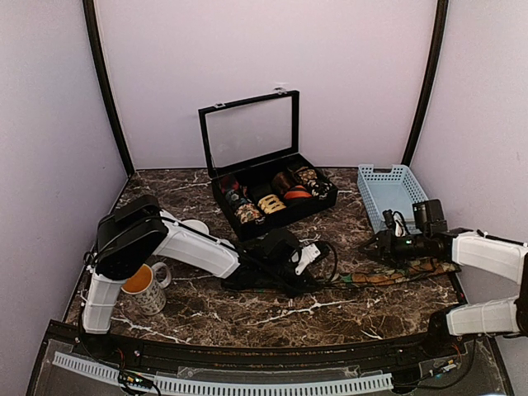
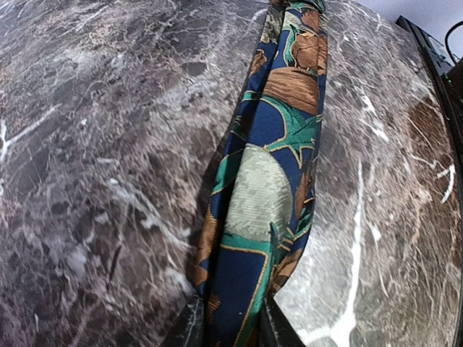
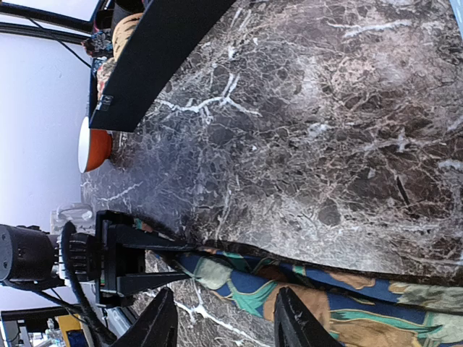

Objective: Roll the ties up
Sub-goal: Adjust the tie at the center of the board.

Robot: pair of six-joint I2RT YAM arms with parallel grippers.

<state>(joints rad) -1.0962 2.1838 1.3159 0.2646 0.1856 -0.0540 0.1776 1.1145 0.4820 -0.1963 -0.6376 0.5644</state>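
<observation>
My left gripper [image 2: 231, 329] has its jaws opening around one end of the tie [image 2: 268, 195]. The right gripper [image 3: 231, 322] hangs with jaws released over the strip further right. The tie lies stretched left to right on the near worktop [image 2: 94, 181], nearer than the blue basket [image 1: 394, 169]. To roll cleanly, I judge the left wrist should turn under a firm pinch. Meanwhile the right jaws should guide the fabric straight, so the lengthwise fold beside the left jaws doesn't skew the coil.
</observation>
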